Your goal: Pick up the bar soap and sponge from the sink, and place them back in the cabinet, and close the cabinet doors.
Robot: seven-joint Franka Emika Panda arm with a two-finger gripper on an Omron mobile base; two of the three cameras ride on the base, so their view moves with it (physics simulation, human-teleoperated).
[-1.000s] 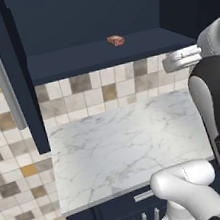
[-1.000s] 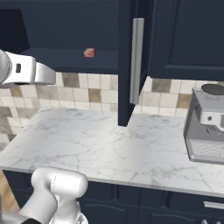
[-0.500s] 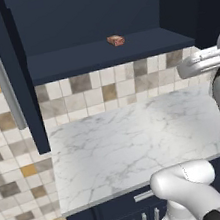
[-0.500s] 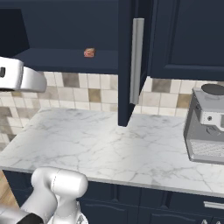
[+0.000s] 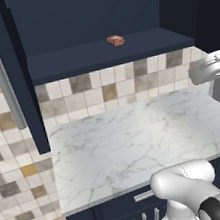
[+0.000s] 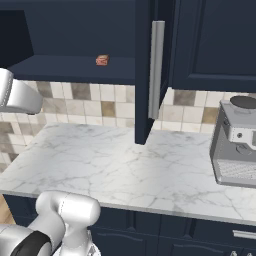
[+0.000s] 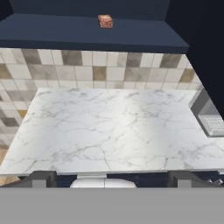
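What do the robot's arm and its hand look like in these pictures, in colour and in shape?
The arm is glossy white, built of rounded, tube-like segments, with a dark band at a joint low in both base views. A further white segment has a greyish end. In the hand view, the hand shows two small, dark grey, blocky fingertips. I see no cables or markings.

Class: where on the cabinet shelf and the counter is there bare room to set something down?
The shelf is bare on both sides of the bar soap. The counter lies bare from the tiled wall to the coffee machine, where it is tightest.
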